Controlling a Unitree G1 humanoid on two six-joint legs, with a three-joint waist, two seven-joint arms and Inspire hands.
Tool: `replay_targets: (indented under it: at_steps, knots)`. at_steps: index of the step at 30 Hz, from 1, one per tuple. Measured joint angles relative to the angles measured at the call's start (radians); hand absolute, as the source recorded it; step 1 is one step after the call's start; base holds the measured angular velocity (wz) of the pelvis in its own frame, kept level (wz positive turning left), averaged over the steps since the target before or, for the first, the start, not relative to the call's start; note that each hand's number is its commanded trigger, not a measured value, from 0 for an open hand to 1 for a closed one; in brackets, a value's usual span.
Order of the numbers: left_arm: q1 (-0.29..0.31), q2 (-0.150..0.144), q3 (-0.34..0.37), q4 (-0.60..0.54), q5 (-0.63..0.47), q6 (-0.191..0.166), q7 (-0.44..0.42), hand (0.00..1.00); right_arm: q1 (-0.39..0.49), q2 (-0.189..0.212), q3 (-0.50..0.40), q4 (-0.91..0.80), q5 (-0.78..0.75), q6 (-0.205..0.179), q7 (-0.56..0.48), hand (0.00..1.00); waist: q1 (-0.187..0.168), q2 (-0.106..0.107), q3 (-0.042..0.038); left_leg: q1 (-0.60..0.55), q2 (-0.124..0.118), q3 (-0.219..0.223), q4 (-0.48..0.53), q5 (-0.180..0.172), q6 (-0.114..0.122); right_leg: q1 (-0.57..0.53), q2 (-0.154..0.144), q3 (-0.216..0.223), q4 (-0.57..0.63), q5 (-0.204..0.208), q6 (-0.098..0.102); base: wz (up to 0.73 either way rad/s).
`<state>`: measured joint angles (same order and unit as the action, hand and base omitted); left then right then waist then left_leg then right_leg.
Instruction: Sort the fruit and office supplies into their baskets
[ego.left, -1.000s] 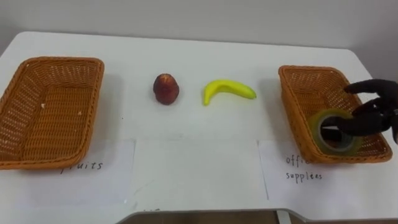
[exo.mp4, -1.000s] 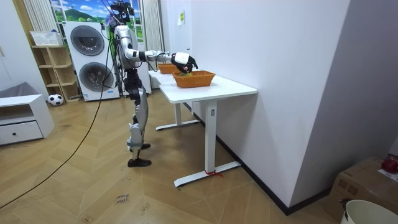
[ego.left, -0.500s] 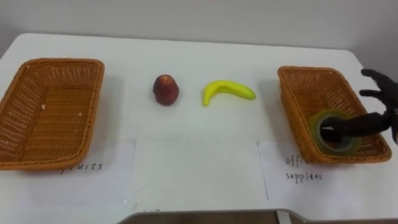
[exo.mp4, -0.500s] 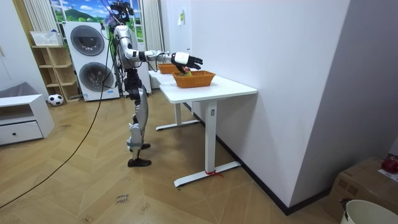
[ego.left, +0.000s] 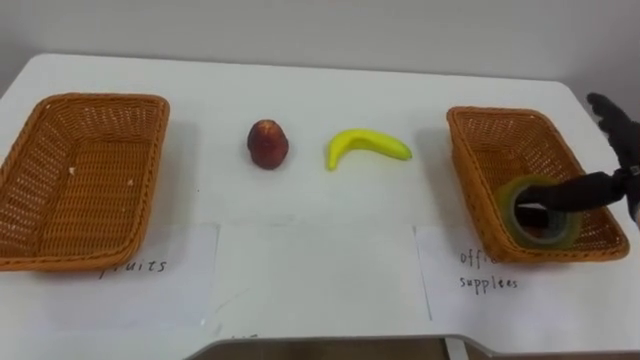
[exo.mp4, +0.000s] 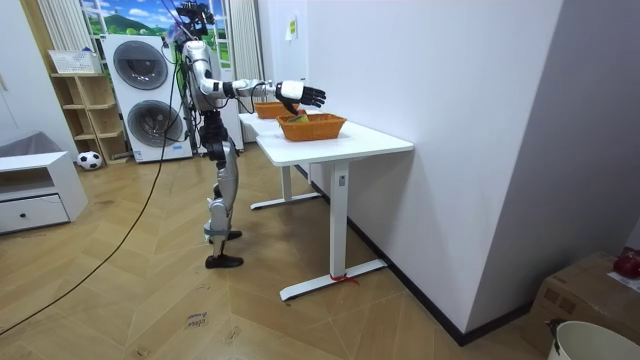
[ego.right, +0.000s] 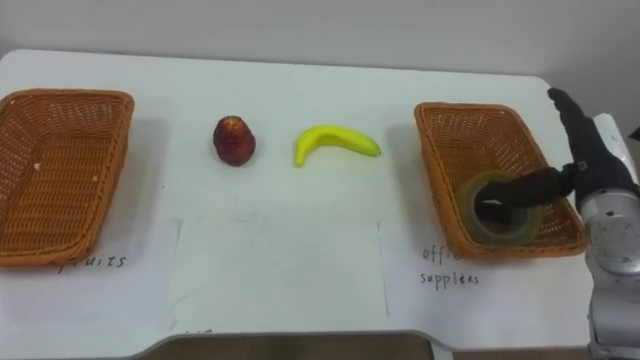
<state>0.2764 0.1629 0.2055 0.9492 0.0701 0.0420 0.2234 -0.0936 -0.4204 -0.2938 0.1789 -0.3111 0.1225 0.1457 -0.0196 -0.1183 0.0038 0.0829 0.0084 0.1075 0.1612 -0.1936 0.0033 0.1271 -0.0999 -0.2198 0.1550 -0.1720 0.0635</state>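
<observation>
Inside the rectangular woven basket (ego.left: 500, 111) sits a translucent tape ring (ego.left: 530, 233).

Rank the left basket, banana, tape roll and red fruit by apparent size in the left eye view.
Largest: left basket; then tape roll and banana, alike in width, so unranked; red fruit smallest.

Light: bright, even, from overhead, spread flat across the white desk (ego.left: 320, 270).
Shadows: soft and short; faint grey right of the left basket (ego.left: 80, 175), under the peach (ego.left: 267, 143) and the banana (ego.left: 366, 146).
Sheen: mild gleam on the tape (ego.left: 540, 212).
Far side: desk turns greyer near the wall.
Room: floor (exo.mp4: 150, 290) evenly lit, dimmer under the desk.
</observation>
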Motion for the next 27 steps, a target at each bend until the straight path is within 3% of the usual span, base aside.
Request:
replay_targets:
  at_steps: [12,16,24,27]
  knots:
    - [-0.002,0.002,0.002,0.017,0.009,-0.007,-0.001,0.00,-0.005,0.000,-0.001,-0.110,0.018,-0.006,-0.026,0.00,0.002,-0.013,0.0034,-0.003,0.000,0.000,-0.006,0.000,0.000,-0.006,0.001,0.001,0.000,0.000,0.000,0.00]
    - [0.006,0.003,0.009,0.016,0.010,-0.017,-0.001,0.00,-0.005,0.000,-0.003,-0.180,0.079,-0.028,-0.070,0.00,0.003,-0.011,0.0028,-0.003,0.000,0.000,-0.008,0.000,0.000,-0.005,0.001,0.000,0.000,0.000,0.000,0.00]
    - [0.010,0.002,0.007,0.015,0.011,-0.018,0.004,0.00,-0.007,0.000,0.000,-0.246,0.111,-0.034,-0.116,0.00,0.041,0.000,-0.0024,-0.001,0.000,0.002,-0.008,0.000,0.000,-0.010,0.001,-0.001,0.001,0.000,0.000,0.00]
    - [0.014,0.006,0.007,0.015,0.012,-0.017,0.002,0.00,-0.047,-0.002,0.027,-0.254,0.108,-0.033,-0.116,0.00,0.049,-0.003,-0.0013,-0.015,0.001,0.000,-0.006,0.000,0.000,-0.018,0.001,-0.008,0.001,0.000,0.000,0.00]
